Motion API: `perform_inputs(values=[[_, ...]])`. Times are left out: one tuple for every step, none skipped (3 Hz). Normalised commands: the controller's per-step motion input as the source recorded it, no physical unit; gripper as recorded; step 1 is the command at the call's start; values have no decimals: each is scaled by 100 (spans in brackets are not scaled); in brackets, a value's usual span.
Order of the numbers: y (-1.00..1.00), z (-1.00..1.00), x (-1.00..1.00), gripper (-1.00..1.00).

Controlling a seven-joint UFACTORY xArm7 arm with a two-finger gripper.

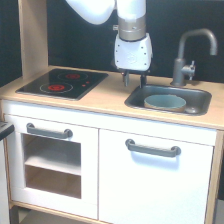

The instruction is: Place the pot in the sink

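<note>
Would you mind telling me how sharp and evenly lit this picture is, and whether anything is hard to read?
Exterior view: soft and blurry throughout, evenly lit without harsh glare; the pot in the sink shows clearly enough, and the gripper fingertips show against the light wood counter, so their opening is readable.

The countertop (107, 97) is made of light wood and sits on top of a white play kitchen. A black stovetop (62, 83) with red rings lies flat on it, on the exterior view's left. The sink (200, 102) is a dark grey bowl set down into the wood on the exterior view's right. A grey tap (187, 57) stands up behind the sink and bends over it.
</note>
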Motion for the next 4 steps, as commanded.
perform_inputs(values=[[-8, 26, -26, 99], [-9, 26, -29, 99], [-9, 25, -28, 99], [-8, 25, -28, 99]])
